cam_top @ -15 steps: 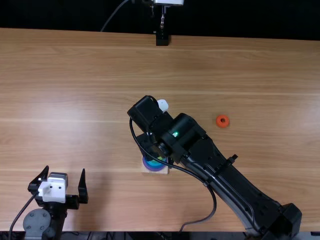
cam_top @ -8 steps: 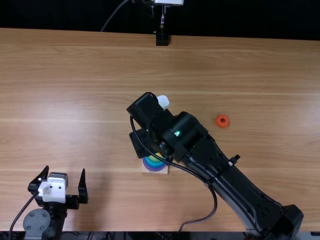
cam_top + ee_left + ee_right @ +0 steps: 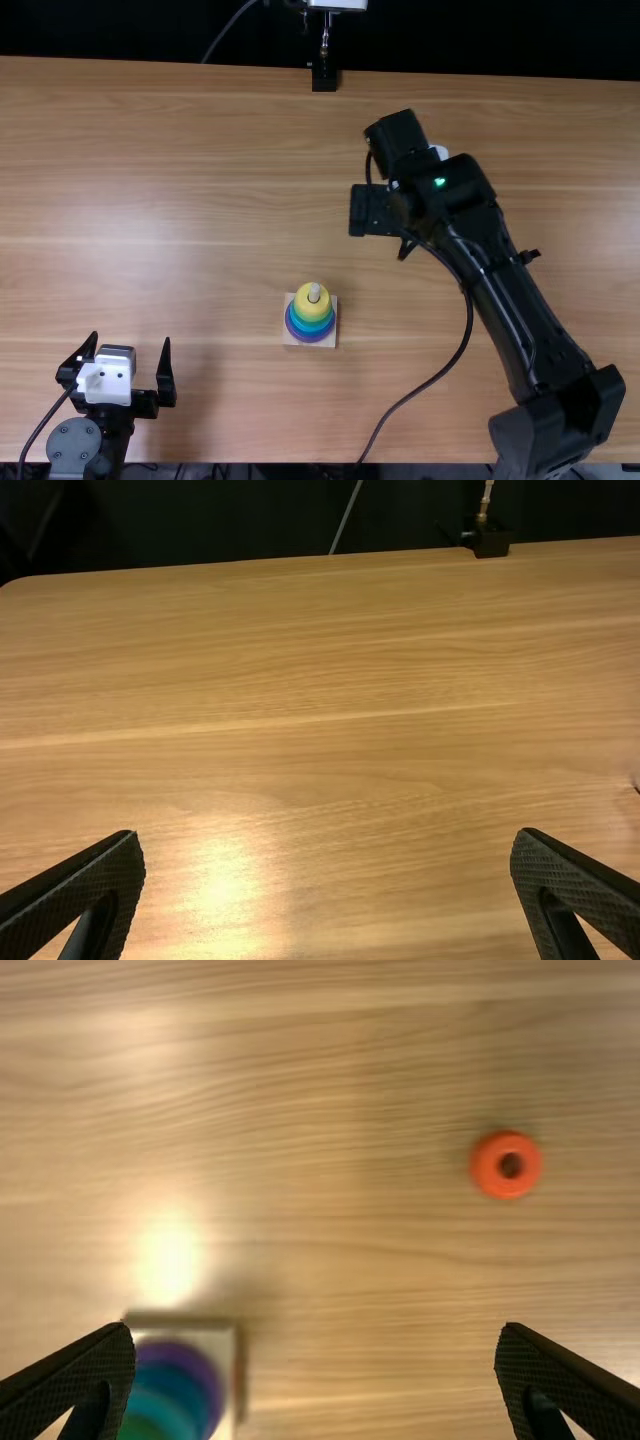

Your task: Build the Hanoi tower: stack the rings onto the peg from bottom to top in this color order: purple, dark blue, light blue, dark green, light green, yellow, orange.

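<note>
Left fingers and right fingers stand wide, empty; the orange ring lies on the table. An off-centre descent could shove it away; a tilted release could snag the peg

Right tool swung away from the ring stack, nearer the orange ring, yellow ring and peg tip uncovered
</note>
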`<act>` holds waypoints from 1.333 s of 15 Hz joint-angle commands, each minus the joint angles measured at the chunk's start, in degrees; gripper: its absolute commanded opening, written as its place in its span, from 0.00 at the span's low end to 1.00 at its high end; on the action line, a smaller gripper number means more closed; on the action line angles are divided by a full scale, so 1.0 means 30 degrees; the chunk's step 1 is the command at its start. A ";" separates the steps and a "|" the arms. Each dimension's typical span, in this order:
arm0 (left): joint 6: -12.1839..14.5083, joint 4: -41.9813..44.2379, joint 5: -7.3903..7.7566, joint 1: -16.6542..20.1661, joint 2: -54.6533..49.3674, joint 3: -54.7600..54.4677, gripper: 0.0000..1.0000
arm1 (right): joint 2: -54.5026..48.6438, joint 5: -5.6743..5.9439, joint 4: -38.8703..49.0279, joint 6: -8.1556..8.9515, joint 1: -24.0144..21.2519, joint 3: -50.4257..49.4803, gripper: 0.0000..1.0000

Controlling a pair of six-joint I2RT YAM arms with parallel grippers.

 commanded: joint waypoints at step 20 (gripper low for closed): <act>0.0134 -0.1530 0.0131 -0.0109 -0.0222 -0.2014 1.00 | 0.4938 -0.2503 0.3654 -0.6216 -0.5517 -0.3431 1.00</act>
